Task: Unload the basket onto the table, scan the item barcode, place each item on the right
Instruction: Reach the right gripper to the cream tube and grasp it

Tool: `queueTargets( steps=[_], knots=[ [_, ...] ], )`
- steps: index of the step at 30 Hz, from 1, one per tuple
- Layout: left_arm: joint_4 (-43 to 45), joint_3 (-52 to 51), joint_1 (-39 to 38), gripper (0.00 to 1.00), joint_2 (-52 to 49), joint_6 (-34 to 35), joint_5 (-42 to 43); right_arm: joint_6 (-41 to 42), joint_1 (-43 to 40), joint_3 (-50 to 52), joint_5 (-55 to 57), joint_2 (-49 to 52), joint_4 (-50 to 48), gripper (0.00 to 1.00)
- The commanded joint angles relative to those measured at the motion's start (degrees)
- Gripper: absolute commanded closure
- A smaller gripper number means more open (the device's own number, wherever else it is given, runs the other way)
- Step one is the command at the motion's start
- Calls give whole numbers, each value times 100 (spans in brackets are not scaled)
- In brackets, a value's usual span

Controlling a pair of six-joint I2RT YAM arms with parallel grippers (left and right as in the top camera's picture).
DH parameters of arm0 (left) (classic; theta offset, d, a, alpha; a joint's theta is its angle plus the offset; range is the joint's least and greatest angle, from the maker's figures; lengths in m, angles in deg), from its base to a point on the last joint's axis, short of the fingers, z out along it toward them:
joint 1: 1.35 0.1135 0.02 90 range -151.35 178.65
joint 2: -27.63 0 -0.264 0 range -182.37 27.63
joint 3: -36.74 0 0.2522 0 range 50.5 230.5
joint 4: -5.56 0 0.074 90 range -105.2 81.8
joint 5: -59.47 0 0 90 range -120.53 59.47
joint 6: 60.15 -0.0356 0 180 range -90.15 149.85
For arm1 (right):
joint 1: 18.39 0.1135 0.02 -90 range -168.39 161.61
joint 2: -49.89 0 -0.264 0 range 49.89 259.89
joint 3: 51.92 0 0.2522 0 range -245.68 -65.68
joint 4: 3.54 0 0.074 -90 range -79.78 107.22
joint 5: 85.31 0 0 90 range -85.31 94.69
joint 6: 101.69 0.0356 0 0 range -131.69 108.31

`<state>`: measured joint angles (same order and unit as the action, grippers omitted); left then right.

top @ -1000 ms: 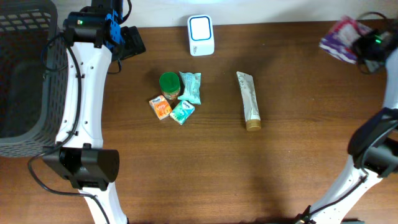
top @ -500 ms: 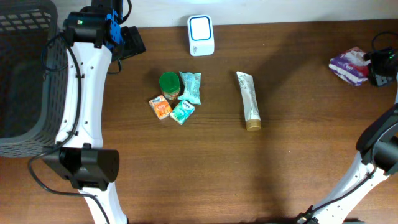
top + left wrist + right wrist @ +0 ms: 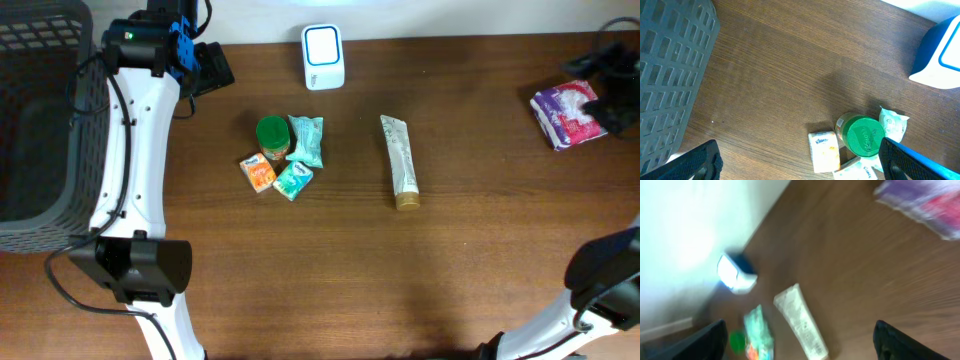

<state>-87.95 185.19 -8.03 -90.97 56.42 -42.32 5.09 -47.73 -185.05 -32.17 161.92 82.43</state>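
While the overhead view looks down, the purple packet point(image 3: 568, 115) lies on the worktop point(image 3: 480, 260) just beside the right hand point(image 3: 603, 85); whether they touch is unclear. The scanner point(image 3: 323, 57), tube point(image 3: 400, 160) and jar point(image 3: 271, 135) sit well to that hand's left. From the left wrist, the left hand point(image 3: 799, 150) stands wide open and empty, the jar near its right finger. From the right wrist, the fingers spread wide around nothing; the blurred packet lies beyond them, rightward.
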Motion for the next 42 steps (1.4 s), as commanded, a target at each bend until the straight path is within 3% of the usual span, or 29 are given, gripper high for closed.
queueTargets(
  steps=[1,5,8,10,14,19,29,42],
  knots=[
    [-7,-9,-7,1,-37,-57,2,-1368,822,35,116,162,529,1],
    [-7,-9,-7,1,-37,-57,2,-1355,2037,35,1606,278,763,0],
    [-7,-9,-7,1,-37,-57,2,-1331,2940,35,2426,363,774,10],
    [-7,-9,-7,1,-37,-57,2,-1241,3458,35,2817,444,772,11],
    [-9,-9,-7,1,-37,-57,2,-109,4581,35,4686,785,778,19],
    [-9,-9,-7,1,-37,-57,2,826,5372,35,5766,1266,774,37],
    [-7,-9,-7,1,-37,-57,2,1270,5814,35,6922,2284,750,37],
    [-9,-9,-7,1,-37,-57,2,1263,5810,181,7248,2791,573,42]
  ],
)
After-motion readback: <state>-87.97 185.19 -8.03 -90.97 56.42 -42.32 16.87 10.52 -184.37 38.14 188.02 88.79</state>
